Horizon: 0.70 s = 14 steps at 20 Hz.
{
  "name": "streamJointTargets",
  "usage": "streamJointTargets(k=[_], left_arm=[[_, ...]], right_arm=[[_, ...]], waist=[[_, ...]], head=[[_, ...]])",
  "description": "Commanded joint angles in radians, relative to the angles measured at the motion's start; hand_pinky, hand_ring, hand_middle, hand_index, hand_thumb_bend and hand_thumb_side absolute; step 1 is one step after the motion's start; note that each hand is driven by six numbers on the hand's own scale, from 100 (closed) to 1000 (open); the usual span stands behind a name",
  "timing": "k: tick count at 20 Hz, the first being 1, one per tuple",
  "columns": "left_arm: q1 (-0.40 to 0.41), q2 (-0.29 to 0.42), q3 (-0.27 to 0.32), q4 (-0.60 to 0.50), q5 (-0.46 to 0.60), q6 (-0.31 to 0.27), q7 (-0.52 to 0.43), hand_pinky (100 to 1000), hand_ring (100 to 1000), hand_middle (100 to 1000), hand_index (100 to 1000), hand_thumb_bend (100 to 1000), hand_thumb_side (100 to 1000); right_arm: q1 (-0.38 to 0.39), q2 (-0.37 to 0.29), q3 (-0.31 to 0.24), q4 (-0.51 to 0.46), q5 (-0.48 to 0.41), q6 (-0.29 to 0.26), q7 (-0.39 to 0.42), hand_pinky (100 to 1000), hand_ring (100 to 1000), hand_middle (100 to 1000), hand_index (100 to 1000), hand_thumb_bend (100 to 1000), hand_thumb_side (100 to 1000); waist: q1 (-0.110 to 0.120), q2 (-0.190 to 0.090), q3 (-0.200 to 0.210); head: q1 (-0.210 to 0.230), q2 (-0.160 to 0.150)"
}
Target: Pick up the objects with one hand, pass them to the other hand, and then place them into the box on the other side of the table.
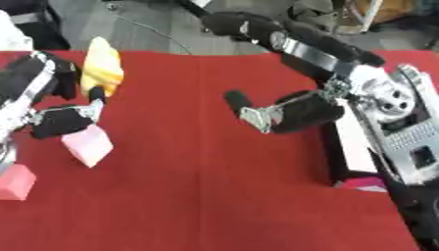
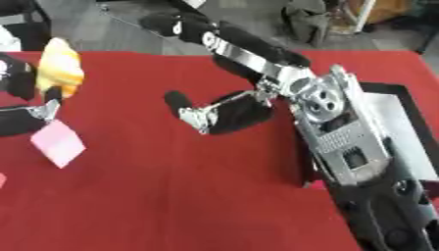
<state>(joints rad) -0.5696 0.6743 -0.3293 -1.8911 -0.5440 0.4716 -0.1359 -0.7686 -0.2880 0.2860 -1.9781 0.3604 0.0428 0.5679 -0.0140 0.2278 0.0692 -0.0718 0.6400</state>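
My left hand (image 1: 51, 120) is at the table's left edge, raised, with its fingers curled round the lower end of a soft yellow object (image 1: 103, 66) held upright. Just below that hand a pale pink block (image 1: 87, 145) shows, turned on a corner; I cannot tell whether it touches the hand. A second pink block (image 1: 15, 181) lies at the lower left. My right hand (image 1: 296, 115) reaches in from the right to the table's middle, open, fingers stretched toward the left hand, nothing in it. A wide gap separates the two hands.
The table is covered in red cloth (image 1: 197, 186). A black box with a white inside (image 2: 403, 127) stands on the right side, partly hidden by my right arm, with something pink (image 1: 364, 184) at its near corner.
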Motion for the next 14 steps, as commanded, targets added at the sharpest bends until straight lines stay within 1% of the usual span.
streamJointTargets(k=[1,4,8,11,14], left_arm=[[-0.006,0.003,-0.012,-0.028,0.018,-0.035,0.025,570,463,368,475,100,315],[-0.003,-0.008,-0.029,-0.034,0.022,-0.067,0.04,570,464,369,475,100,318],[0.005,-0.016,-0.049,-0.041,-0.002,-0.124,0.053,574,467,379,474,100,306],[0.012,-0.015,-0.06,-0.043,-0.024,-0.155,0.048,579,470,383,473,100,294],[0.014,-0.014,-0.067,-0.048,-0.044,-0.179,0.031,584,474,388,475,100,290]], right_arm=[[-0.038,0.02,0.016,0.001,0.036,-0.014,0.02,1000,1000,1000,1000,100,100],[-0.065,0.045,0.033,0.029,0.08,-0.018,0.038,993,1000,1000,1000,100,100],[-0.101,0.077,0.057,0.074,0.152,-0.034,0.053,977,1000,1000,1000,100,100],[-0.127,0.09,0.069,0.1,0.201,-0.058,0.057,965,1000,1000,1000,100,100],[-0.154,0.098,0.082,0.129,0.244,-0.093,0.079,958,1000,1000,1000,100,100]], waist=[[0.004,-0.022,-0.001],[0.004,-0.022,-0.001],[0.004,-0.021,-0.001],[0.003,-0.02,0.0],[0.003,-0.019,0.002]], head=[[-0.009,0.003],[-0.015,0.006],[-0.021,0.015],[-0.03,0.021],[-0.037,0.025]])
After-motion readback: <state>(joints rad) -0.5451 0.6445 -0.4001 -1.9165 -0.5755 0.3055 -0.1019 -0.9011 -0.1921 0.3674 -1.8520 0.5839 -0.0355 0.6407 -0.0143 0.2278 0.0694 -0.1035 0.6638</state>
